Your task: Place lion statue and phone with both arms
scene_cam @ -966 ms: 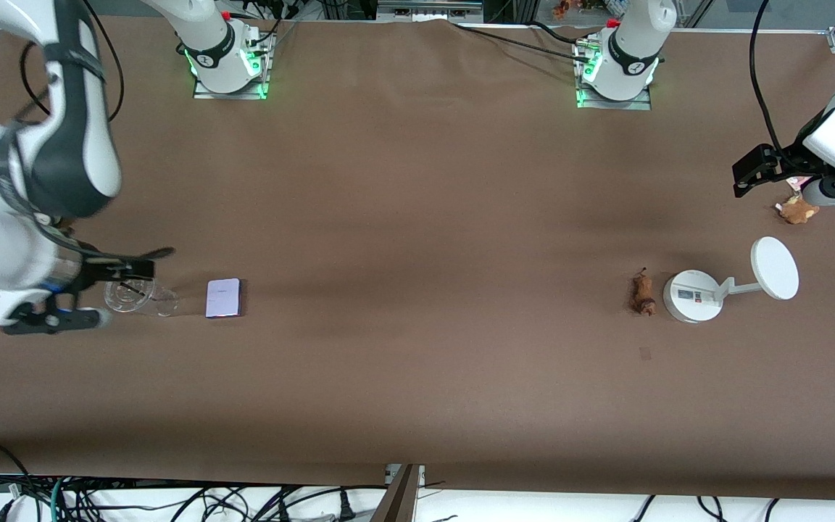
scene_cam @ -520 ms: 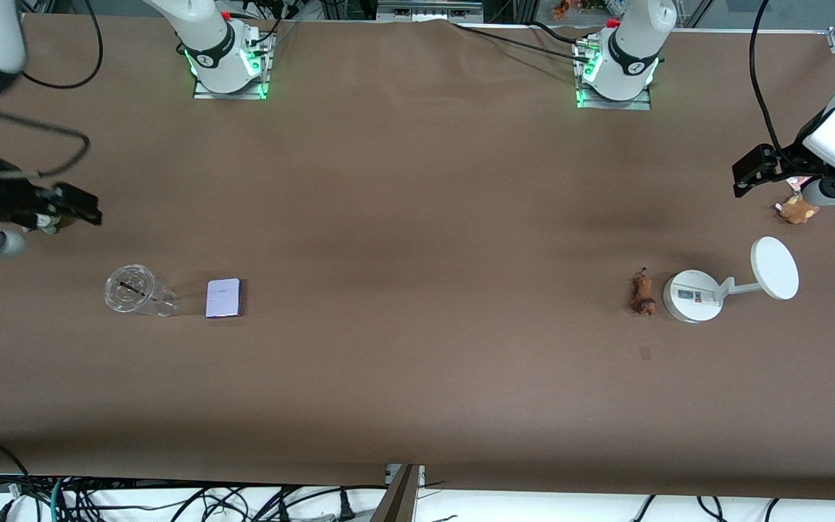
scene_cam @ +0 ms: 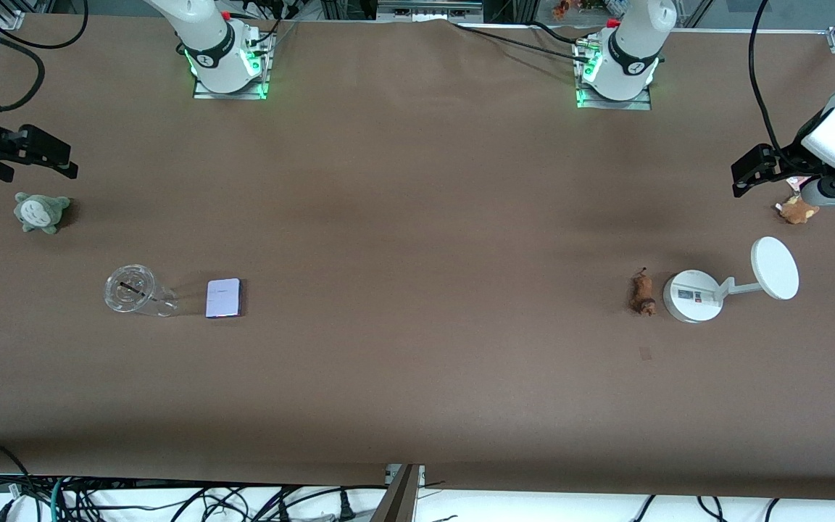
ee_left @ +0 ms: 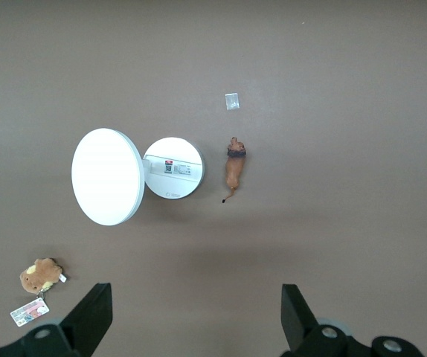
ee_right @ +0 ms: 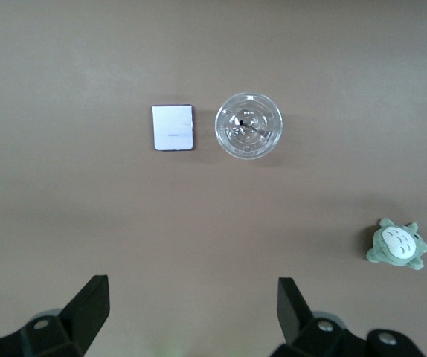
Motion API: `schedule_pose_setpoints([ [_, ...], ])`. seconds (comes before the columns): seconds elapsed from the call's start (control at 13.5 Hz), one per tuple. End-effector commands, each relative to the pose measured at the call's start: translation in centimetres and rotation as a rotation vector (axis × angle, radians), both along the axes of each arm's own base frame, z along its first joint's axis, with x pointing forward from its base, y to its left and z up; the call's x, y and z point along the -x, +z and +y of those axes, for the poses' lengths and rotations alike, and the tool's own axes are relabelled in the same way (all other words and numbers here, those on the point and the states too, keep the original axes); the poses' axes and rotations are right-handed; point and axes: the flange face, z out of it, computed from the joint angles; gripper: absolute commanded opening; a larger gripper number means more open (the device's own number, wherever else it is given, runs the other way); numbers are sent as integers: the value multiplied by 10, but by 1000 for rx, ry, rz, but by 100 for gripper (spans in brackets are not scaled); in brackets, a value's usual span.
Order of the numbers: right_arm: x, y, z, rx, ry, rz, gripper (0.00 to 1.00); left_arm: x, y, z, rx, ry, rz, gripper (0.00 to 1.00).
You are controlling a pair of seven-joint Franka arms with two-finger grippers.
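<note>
The lion statue, small and orange-brown, lies on the brown table next to the white stand's base; it also shows in the left wrist view. The phone, a pale lavender slab, lies flat beside a clear cup toward the right arm's end; it also shows in the right wrist view. My left gripper is open and empty, high over the table near a brown plush. My right gripper is open and empty, up over the table edge above a grey-green plush.
The stand's round white disc sticks out on an arm from its base, seen too in the left wrist view. The brown plush has a tag. The clear cup and the grey-green plush show in the right wrist view.
My right arm has lifted away from the clear cup and swung toward its end of the table, uncovering the grey-green plush. The left arm has not moved.
</note>
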Motion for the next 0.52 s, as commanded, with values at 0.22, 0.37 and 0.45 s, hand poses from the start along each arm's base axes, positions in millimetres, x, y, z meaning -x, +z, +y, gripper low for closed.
schedule_pose_setpoints([
  [0.22,-5,1,-12,13,-8,2,100,4,3,-3,22,-19,4,100],
  [0.37,-6,1,-12,13,-7,0,100,3,4,-3,22,-20,1,100],
  [0.45,-6,0,-11,13,-7,3,100,4,3,-2,22,-18,4,100],
])
